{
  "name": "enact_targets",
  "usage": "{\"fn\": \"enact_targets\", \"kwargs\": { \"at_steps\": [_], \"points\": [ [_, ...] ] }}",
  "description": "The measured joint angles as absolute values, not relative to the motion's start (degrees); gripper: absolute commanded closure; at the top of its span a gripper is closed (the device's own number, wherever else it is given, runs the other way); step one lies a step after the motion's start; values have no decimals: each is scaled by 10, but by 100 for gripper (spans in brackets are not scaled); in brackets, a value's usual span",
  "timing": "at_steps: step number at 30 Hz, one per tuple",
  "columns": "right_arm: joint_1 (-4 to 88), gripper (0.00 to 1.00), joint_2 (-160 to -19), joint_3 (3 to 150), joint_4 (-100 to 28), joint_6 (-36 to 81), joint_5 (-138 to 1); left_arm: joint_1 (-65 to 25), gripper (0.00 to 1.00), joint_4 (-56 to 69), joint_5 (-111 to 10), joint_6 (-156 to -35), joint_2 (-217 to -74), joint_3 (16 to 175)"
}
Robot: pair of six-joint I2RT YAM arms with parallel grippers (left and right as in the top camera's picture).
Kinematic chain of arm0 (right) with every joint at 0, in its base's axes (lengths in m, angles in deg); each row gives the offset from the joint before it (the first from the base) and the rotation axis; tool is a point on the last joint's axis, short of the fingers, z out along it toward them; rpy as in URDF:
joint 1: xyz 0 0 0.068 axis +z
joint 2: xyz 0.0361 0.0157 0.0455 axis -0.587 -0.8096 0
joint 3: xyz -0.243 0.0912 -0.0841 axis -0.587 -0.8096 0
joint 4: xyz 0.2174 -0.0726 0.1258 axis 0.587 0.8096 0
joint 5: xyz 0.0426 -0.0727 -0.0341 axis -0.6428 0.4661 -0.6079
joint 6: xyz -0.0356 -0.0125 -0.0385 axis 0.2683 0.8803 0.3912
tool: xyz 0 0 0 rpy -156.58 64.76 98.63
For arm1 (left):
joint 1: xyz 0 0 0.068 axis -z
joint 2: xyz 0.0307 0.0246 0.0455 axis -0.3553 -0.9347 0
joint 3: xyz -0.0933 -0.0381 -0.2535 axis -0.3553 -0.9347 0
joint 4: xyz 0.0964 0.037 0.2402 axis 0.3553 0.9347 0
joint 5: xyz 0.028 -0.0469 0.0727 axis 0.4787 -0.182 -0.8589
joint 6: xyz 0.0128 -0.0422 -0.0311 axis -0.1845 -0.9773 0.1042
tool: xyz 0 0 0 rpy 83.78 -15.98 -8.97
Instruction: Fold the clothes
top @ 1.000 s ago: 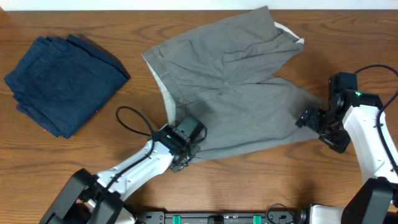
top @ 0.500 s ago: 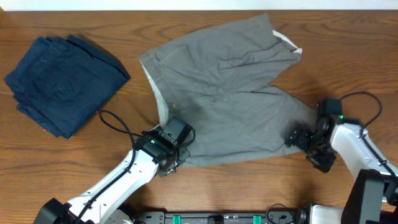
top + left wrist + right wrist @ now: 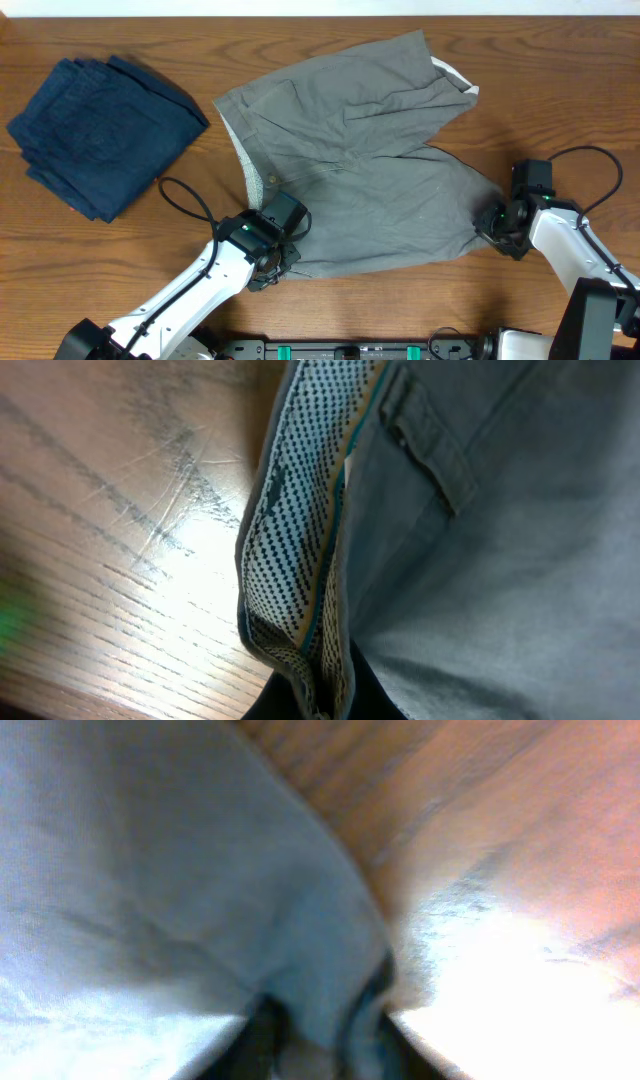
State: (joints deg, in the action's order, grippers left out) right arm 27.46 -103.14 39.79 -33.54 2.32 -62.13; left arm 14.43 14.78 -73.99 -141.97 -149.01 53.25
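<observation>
The grey trousers (image 3: pixel 370 160) lie flat on the table (image 3: pixel 90 270), their near edge running left to right between the left claw (image 3: pixel 283 250), pinching the waistband corner (image 3: pixel 300 610), and the right claw (image 3: pixel 487 224), pinching the leg hem (image 3: pixel 330 950), with the remaining cloth beyond both.

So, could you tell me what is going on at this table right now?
Two robot arms are working on a pair of grey thin-fabric trousers lying loosely spread on the brown wooden table. The left gripper pinches the dotted waistband edge at the near left corner, and the right gripper pinches the leg hem on the right. No fold is made yet. A dark navy-blue folded garment lies apart at the far left.
</observation>
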Motion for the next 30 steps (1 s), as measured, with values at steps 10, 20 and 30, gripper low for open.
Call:
{"fn": "enact_targets", "kwargs": {
  "at_steps": [10,20,30],
  "points": [
    [262,99,-1016,424,-229,35,-629,144,94,173,-742,-1357,-1440,542],
    [195,99,-846,610,-75,100,-637,148,94,206,-720,-1333,-1249,576],
    [188,99,-753,714,-42,155,-640,169,94,199,-698,-1329,-1117,576]
  ]
}}
